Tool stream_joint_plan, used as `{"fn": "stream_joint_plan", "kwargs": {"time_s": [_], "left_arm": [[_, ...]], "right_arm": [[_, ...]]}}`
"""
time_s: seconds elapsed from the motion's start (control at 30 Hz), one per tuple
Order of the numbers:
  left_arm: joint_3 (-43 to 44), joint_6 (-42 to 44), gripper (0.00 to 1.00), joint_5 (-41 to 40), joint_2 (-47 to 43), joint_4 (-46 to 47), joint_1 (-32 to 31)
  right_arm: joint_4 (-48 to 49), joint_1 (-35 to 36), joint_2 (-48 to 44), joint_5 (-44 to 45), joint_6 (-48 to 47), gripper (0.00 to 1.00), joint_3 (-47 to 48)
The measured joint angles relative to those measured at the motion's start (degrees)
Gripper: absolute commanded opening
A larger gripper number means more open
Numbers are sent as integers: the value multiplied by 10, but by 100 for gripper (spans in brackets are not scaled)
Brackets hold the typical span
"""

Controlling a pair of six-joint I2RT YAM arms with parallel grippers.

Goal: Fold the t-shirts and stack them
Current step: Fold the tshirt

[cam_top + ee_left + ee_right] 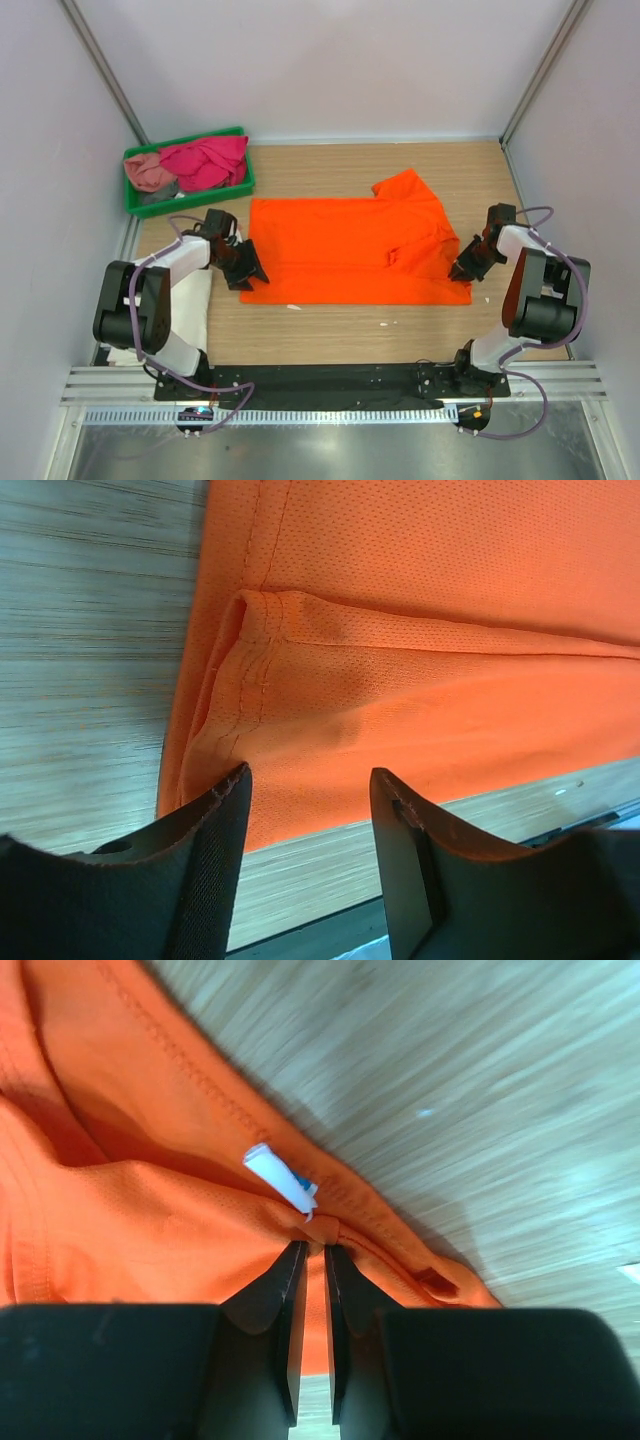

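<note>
Here, the far-left corner's green tray (190, 204) is holding magenta t-shirt (207, 160) and pink t-shirt (148, 173).
Right gripper (313, 1248) is pinching the orange t-shirt (340, 250); left gripper (310, 780) is gaping at its hem.

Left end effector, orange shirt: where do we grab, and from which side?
Grip the orange t-shirt at its near-left hem corner, where the stitched hem doubles into a thicker edge. Come in low from the left, over bare table, straddling that edge. The left end effector is open right there; the right end effector is pinched on the opposite edge by the white tag.
</note>
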Motion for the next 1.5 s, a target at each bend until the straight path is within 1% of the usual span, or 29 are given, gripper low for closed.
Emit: {"fn": "stream_joint_plan", "kwargs": {"time_s": [0.07, 0.1, 0.17, 0.2, 0.27, 0.3, 0.33, 0.37, 0.43, 0.53, 0.57, 0.63, 0.7, 0.77, 0.87, 0.97, 1.03, 1.1, 1.17, 1.3, 1.5], "left_arm": [[-2, -4, 55, 5, -1, 5, -5], [-2, -5, 59, 5, -2, 5, -9], [0, -3, 63, 5, -9, 0, -14], [5, 0, 68, -1, -15, -15, -17], [28, 12, 75, -17, -31, -50, -17], [47, 16, 76, -26, -38, -66, -16], [71, 23, 78, -36, -45, -77, -15], [97, 29, 79, -44, -51, -82, -14], [156, 44, 79, -61, -53, -80, -10], [220, 64, 73, -75, -35, -44, 3], [236, 71, 68, -78, -18, -24, 8], [259, 80, 66, -82, 24, 10, 16], [265, 89, 61, -85, 69, 52, 20], [266, 96, 55, -87, 113, 84, 22], [266, 104, 50, -93, 164, 132, 21], [266, 110, 49, -110, 198, 174, 18], [266, 115, 48, -124, 211, 203, 16], [267, 117, 45, -140, 219, 225, 13], [268, 116, 44, -152, 222, 240, 10], [268, 116, 43, -174, 223, 256, 6], [268, 111, 47, -190, 223, 258, 5]], "right_arm": [[-1, -13, 0, 2, -8, 20, 1], [-3, -17, 0, 4, -11, 21, 2], [-9, -18, -1, 10, -18, 26, 7], [-12, -18, -2, 11, -20, 29, 10], [-24, -13, -10, 11, -18, 41, 22], [-26, -10, -17, 10, -13, 45, 30], [-28, -6, -24, 10, -10, 54, 39], [-25, -1, -32, 10, -3, 56, 51], [-2, 10, -39, 10, 10, 56, 77], [66, 25, -18, 14, 23, 54, 121], [96, 30, 2, 17, 23, 53, 142], [141, 35, 57, 18, 19, 52, 191], [189, 39, 113, 16, 15, 52, 234], [205, 42, 163, 10, 2, 50, 276], [219, 46, 236, 1, -26, 49, 351], [227, 50, 285, -11, -58, 48, 411], [233, 53, 306, -23, -74, 45, 438], [234, 54, 328, -40, -89, 39, 469], [234, 58, 353, -54, -101, 39, 500], [226, 70, 395, -73, -124, 46, 540], [188, 97, 441, -94, -145, 47, 587]]}}
